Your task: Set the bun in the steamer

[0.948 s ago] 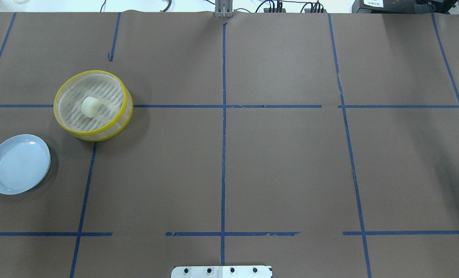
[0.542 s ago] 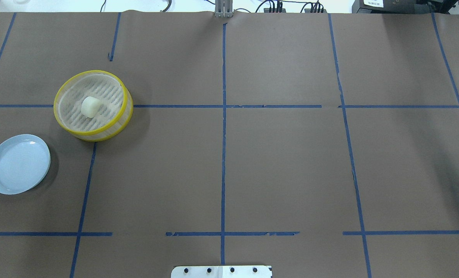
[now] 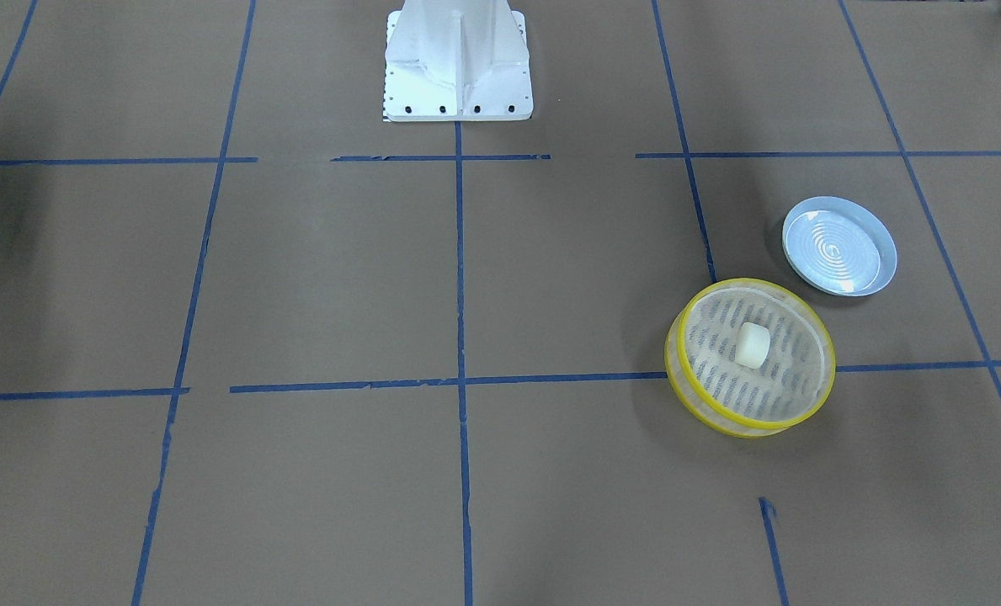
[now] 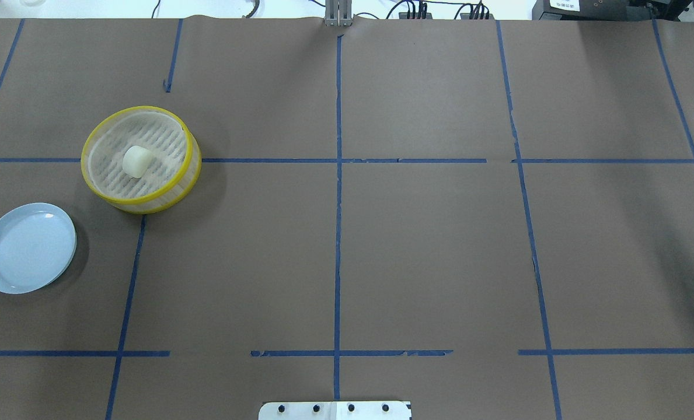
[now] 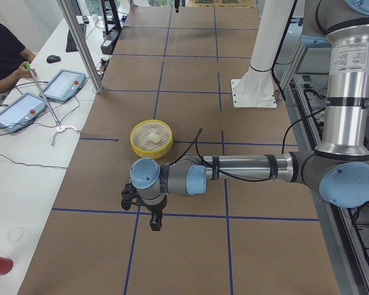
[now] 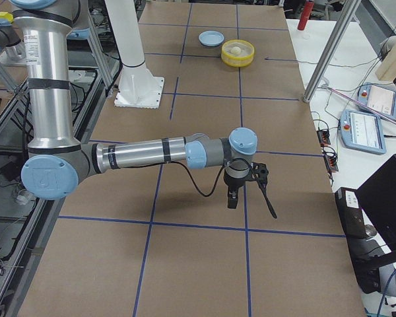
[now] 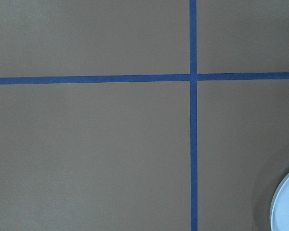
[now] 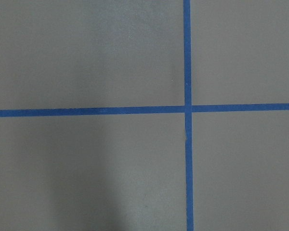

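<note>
The cream-white bun lies on the slotted floor of the yellow-rimmed steamer at the table's left. It also shows in the front-facing view, inside the steamer. Neither gripper shows in the overhead or front-facing views. My left gripper shows only in the exterior left view, held above the table on the near side of the steamer. My right gripper shows in the exterior right view and at the top edge of the exterior left view, far from the steamer. I cannot tell whether either is open or shut.
A pale blue plate sits empty near the steamer, toward the robot's side; its edge shows in the left wrist view. The robot's white base stands mid-table. Blue tape lines cross the brown table cover. An operator sits at the far side.
</note>
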